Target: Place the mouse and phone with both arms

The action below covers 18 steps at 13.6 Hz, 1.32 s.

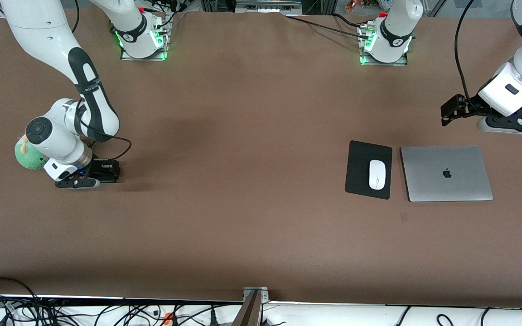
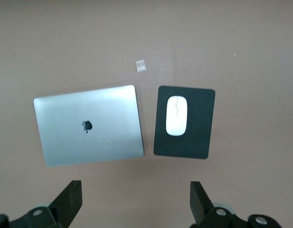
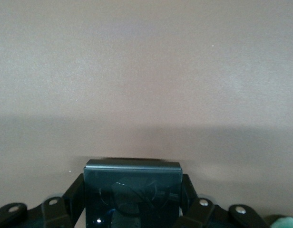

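The white mouse point(image 1: 377, 174) lies on a black mat point(image 1: 358, 168) beside a closed grey laptop point(image 1: 446, 173), toward the left arm's end of the table. The left wrist view shows the mouse point(image 2: 176, 115) too. My left gripper point(image 1: 451, 110) hangs open and empty in the air over bare table beside the laptop; its fingers point(image 2: 70, 202) stand wide apart. My right gripper point(image 1: 108, 172) is low at the table toward the right arm's end, shut on the black phone point(image 3: 132, 173), which fills the gap between its fingers point(image 3: 188, 190).
A green plush toy point(image 1: 27, 155) sits by the right arm's wrist. A small scrap of tape point(image 2: 141, 65) lies on the brown table near the laptop and mat. The table's front edge point(image 1: 107, 296) has cables below it.
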{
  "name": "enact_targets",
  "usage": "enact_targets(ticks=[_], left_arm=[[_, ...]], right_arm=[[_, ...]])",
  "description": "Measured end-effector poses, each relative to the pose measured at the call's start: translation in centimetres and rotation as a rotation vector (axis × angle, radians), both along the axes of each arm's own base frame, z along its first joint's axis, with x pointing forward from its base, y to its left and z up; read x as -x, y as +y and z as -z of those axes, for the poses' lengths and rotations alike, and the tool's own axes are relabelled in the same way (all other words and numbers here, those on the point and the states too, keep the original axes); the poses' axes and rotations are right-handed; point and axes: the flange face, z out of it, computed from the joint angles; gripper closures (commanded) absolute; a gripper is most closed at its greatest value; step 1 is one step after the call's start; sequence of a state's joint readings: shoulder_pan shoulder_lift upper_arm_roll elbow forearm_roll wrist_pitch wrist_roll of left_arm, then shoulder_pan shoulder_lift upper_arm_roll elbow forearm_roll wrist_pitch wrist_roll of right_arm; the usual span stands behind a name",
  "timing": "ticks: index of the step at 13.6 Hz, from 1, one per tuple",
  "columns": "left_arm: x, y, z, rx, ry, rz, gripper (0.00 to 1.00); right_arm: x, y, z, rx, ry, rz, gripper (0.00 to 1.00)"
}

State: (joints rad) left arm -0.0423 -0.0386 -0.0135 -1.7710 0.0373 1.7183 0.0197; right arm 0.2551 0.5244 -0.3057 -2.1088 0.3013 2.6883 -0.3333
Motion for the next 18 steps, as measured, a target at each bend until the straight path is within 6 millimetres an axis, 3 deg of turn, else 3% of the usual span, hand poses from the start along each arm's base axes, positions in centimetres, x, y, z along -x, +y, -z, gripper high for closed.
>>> enact_targets(ticks=[2, 6, 9, 11, 14, 18], left_arm=[[0.0, 0.2, -0.3, 0.000, 0.003, -0.004, 0.00], [-0.4, 0.2, -2.0, 0.002, -0.035, -0.031, 0.00], [-0.5, 0.0, -2.4, 0.003, -0.045, -0.081, 0.00], [-0.5, 0.1, -2.5, 0.003, -0.043, -0.088, 0.00], [-0.6, 0.2, -3.2, 0.004, -0.056, -0.092, 0.00], [-0.6, 0.2, -3.9, 0.005, -0.069, -0.094, 0.00]], right_arm=[[0.2, -0.4, 0.8, -0.021, 0.000, 0.004, 0.02], [0.3, -0.7, 1.1, -0.034, -0.004, -0.013, 0.00], [-0.5, -0.1, 0.3, -0.056, 0.013, -0.024, 0.00], [-2.3, 0.8, -2.5, -0.115, 0.066, -0.044, 0.00], [-4.8, 1.0, -9.4, -0.200, 0.123, -0.067, 0.00], [-5.2, 1.1, -17.7, -0.277, 0.182, -0.053, 0.00]])
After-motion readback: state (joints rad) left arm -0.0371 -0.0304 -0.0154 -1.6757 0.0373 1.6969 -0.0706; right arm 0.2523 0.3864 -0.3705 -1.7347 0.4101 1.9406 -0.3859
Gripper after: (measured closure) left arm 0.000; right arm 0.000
